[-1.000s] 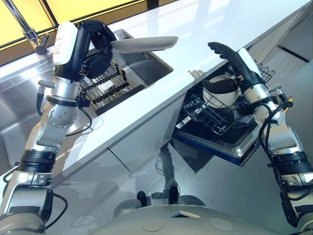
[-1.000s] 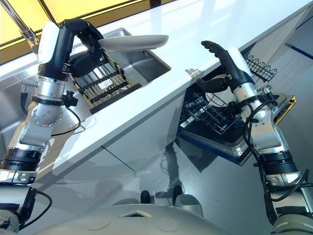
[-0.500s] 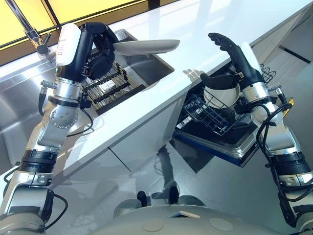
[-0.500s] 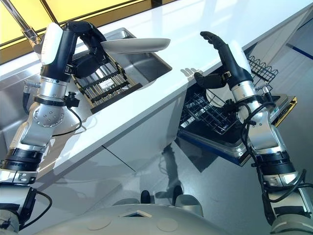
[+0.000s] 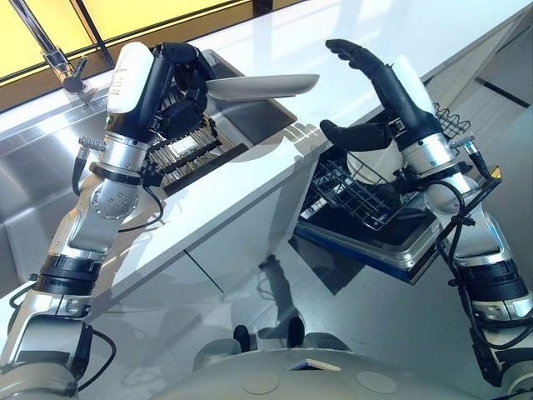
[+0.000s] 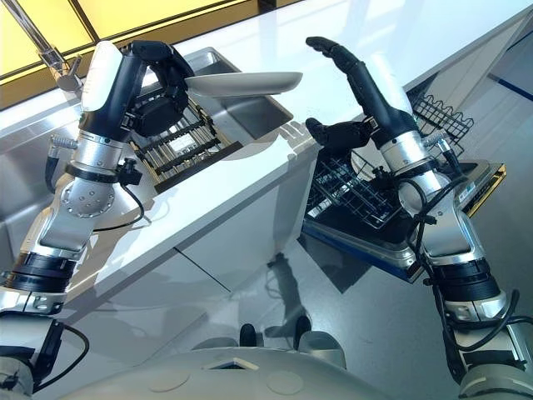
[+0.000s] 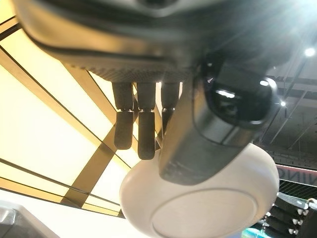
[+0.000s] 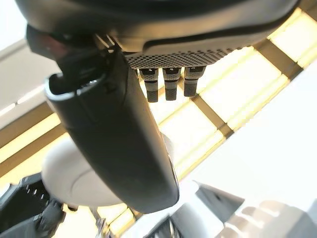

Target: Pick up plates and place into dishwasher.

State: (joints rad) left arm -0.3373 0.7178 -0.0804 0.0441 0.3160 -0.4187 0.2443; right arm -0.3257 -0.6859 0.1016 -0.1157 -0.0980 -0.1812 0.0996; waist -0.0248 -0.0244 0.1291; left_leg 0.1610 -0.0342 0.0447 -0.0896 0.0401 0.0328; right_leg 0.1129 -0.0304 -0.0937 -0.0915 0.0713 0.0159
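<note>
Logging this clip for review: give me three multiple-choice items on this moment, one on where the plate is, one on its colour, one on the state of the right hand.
1. Where is the plate?
A. Lying in the sink
B. Held up by the left hand over the sink's edge
C. Standing in the dishwasher rack

2. What colour is the plate?
A. Pale grey-white
B. Dark blue
C. Red

3. How is the right hand?
A. Curled round the plate
B. Pinching a rack wire
C. Open, holding nothing, beside the plate's free rim

Answers: 1 B, the left hand's fingers and thumb clamp one rim. 2 A, it looks pale in both eye views. 3 C, its fingers are straight above the white counter.
</note>
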